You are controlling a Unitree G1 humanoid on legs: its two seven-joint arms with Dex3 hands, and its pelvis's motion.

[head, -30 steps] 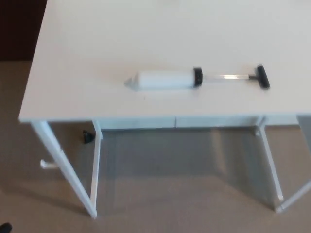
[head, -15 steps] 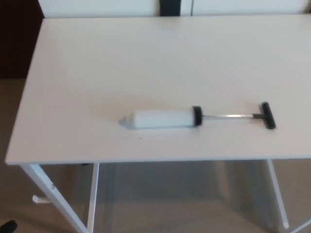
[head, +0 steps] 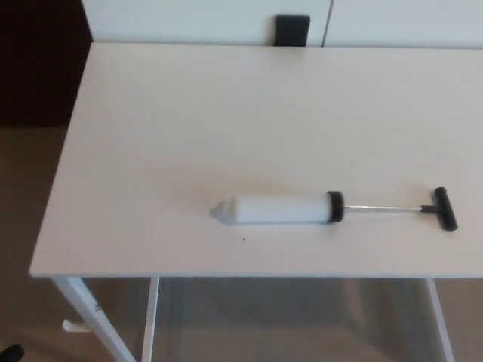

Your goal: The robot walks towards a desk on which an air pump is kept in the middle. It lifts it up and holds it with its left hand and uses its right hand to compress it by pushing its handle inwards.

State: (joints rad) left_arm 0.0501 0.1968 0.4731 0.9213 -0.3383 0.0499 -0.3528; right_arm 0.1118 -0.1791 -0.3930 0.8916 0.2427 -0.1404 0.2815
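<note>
Air pump (head: 281,209) lying flat on desk (head: 189,121) near front edge — handle (head: 444,208) rightward.

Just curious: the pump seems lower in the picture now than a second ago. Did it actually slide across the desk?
No. The air pump keeps its place near the desk's front edge; the camera shifted.
</note>
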